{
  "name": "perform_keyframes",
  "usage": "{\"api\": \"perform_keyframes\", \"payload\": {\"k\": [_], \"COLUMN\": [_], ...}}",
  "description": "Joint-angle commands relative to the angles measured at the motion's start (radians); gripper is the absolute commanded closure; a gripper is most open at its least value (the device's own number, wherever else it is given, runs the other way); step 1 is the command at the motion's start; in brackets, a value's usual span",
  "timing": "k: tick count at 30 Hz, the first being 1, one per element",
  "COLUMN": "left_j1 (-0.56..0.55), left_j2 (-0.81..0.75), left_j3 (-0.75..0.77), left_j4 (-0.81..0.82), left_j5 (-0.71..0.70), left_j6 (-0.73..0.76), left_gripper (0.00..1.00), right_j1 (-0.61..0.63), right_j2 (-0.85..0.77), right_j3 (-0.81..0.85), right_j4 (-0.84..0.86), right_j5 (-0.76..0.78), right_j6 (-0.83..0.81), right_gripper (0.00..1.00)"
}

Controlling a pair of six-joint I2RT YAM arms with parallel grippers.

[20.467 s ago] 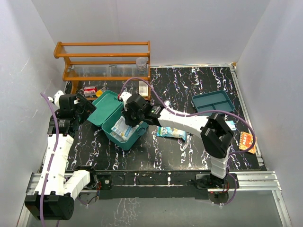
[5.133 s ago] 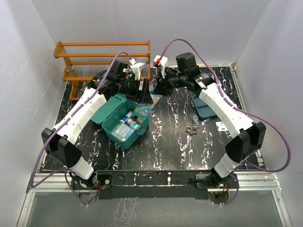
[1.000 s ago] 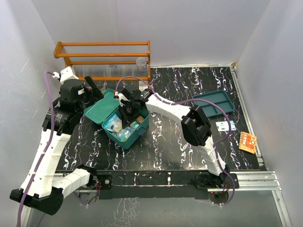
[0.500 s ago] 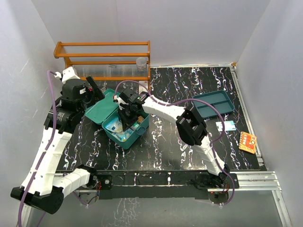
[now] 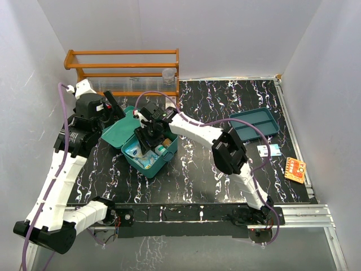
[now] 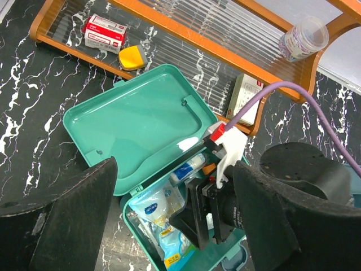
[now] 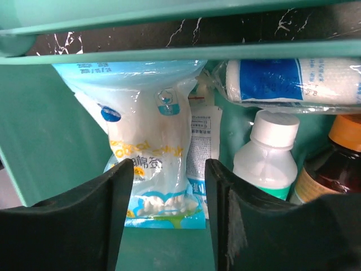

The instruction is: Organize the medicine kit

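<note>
Medicine kit (image 5: 119, 129) first: my right gripper (image 7: 169, 169) hangs inside it, jaws parted over a soft blue pouch (image 7: 155, 141), gripping nothing. My left gripper (image 6: 175, 169) gapes wide above. Teal, round-cornered, lid thrown back, it sits left of centre on the table (image 5: 225, 169). Stiff, light, slick plastic, I judge: hold its walls.

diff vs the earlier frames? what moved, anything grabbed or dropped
Right end effector swung from the back of the table into the medicine kit; shut a second ago, it now stands open over a blue-and-white pouch lying inside. Left end effector pulled back from the rack to the kit's left, open. Scissors and the blue packet are gone from the table. Kit, divided tray, orange card unmoved.
</note>
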Motion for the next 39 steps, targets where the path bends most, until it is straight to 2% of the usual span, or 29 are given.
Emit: {"api": "perform_keyframes", "payload": {"k": [1, 6, 11, 15, 23, 27, 31, 35, 39], "left_j1": [0.004, 0.003, 0.004, 0.004, 0.004, 0.004, 0.004, 0.004, 0.004], "left_j2": [-0.022, -0.027, -0.035, -0.034, -0.031, -0.032, -0.030, -0.031, -0.036], "left_j3": [0.009, 0.025, 0.032, 0.034, 0.029, 0.026, 0.026, 0.034, 0.034], "left_j4": [0.014, 0.022, 0.030, 0.019, 0.009, 0.007, 0.008, 0.009, 0.011], "left_j5": [-0.030, -0.048, -0.065, -0.066, -0.056, -0.054, -0.054, -0.060, -0.064], "left_j6": [0.013, 0.013, 0.020, 0.024, 0.022, 0.022, 0.024, 0.033, 0.036], "left_gripper": [0.18, 0.18, 0.18, 0.18, 0.18, 0.18, 0.18, 0.18, 0.18], "right_j1": [0.007, 0.048, 0.088, 0.106, 0.128, 0.127, 0.127, 0.124, 0.103], "right_j2": [-0.127, -0.120, -0.087, -0.051, -0.002, 0.007, -0.006, -0.066, -0.163], "right_j3": [0.002, 0.019, 0.025, 0.024, -0.034, -0.049, -0.022, 0.017, -0.019], "right_j4": [0.037, 0.053, 0.105, 0.124, 0.172, 0.184, 0.175, 0.176, 0.207], "right_j5": [0.067, 0.154, 0.213, 0.232, 0.293, 0.313, 0.290, 0.281, 0.283], "right_j6": [0.000, -0.033, -0.053, -0.065, -0.070, -0.062, -0.051, -0.037, -0.002], "right_gripper": [0.47, 0.47, 0.56, 0.59, 0.74, 0.78, 0.77, 0.67, 0.59]}}
